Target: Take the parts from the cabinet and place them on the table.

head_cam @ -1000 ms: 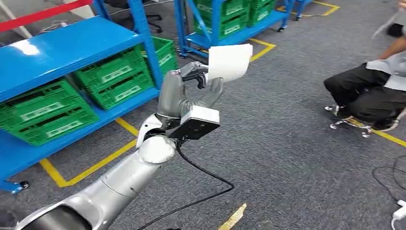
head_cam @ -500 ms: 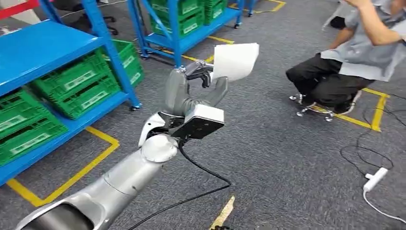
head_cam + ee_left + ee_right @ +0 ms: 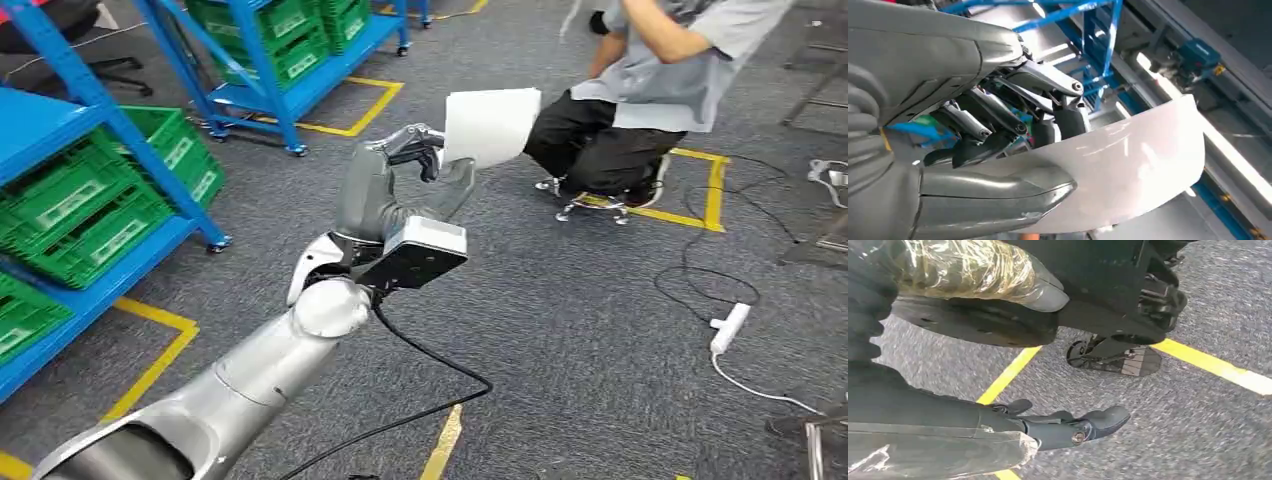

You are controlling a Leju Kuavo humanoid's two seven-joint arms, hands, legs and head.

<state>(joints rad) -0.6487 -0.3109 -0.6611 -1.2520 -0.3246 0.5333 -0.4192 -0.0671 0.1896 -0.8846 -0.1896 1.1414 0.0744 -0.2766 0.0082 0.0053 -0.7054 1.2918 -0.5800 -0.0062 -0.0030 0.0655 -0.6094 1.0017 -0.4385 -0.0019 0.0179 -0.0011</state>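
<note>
Part in hand, table not reached

My left hand [image 3: 405, 170] pinches the white part [image 3: 487, 125] at frame centre; my right hand [image 3: 1048, 430] holds nothing, fingers loosely apart; placing remains

You see a smooth, glossy white part [image 3: 487, 125], brushed silver metal on the left arm [image 3: 250, 375], and rough grey floor carpet [image 3: 580, 330].

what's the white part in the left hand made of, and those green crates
White part: looks like thin glossy plastic or coated sheet; it curves and carries bright reflections in the left wrist view. Green crates: likely moulded plastic, with slotted walls and a matte, even colour.
</note>
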